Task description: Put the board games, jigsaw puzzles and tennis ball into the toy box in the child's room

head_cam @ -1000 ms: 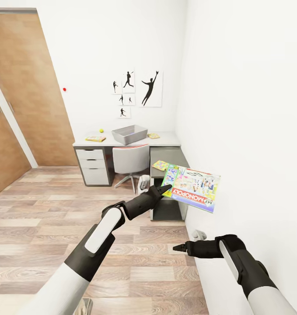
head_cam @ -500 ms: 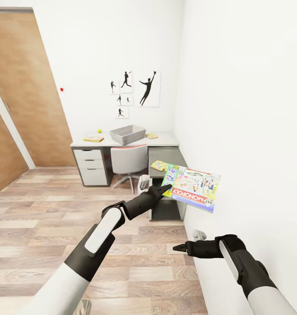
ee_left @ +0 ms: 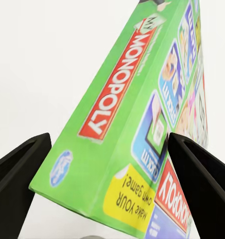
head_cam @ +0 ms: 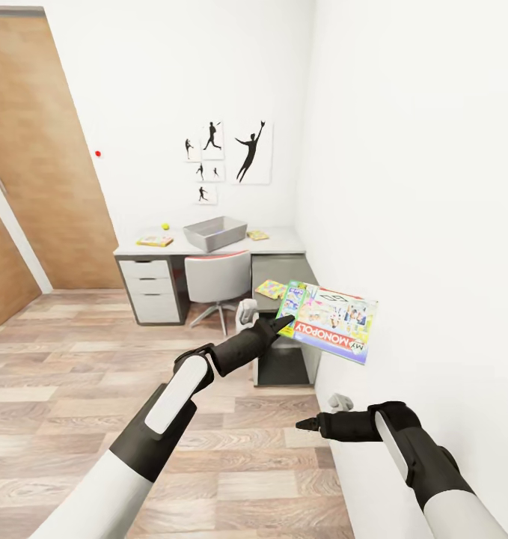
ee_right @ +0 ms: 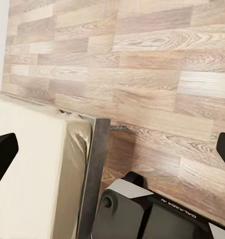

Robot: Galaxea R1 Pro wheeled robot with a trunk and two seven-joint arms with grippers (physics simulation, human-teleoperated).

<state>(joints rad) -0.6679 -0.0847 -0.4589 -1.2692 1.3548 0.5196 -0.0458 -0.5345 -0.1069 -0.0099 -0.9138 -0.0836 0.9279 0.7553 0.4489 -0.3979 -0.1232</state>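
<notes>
The left gripper [head_cam: 286, 323] clamps the Monopoly box [head_cam: 328, 320] by its green edge, holding it up beside the white wall. The right gripper [head_cam: 301, 424] hangs empty, fingers wide, over the floor [head_cam: 74, 374]. Ahead, the bin [head_cam: 215, 232] sits on the desk [head_cam: 283, 241].

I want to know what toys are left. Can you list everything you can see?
Monopoly box: one, green and white, held in the left claw.
Toy bin: one, grey, on the desk.
Ball: one, yellow, on the desk left of the bin.
Flat toys: three, colourful, one left of the bin, one right of it, one on the dark desk part.
Desk: one, grey and white, by the wall.
Chair: one, at the desk.
Pictures: several, black and white, on the wall.
Left claw: black, gripping the box.
Right claw: black, empty.
</notes>
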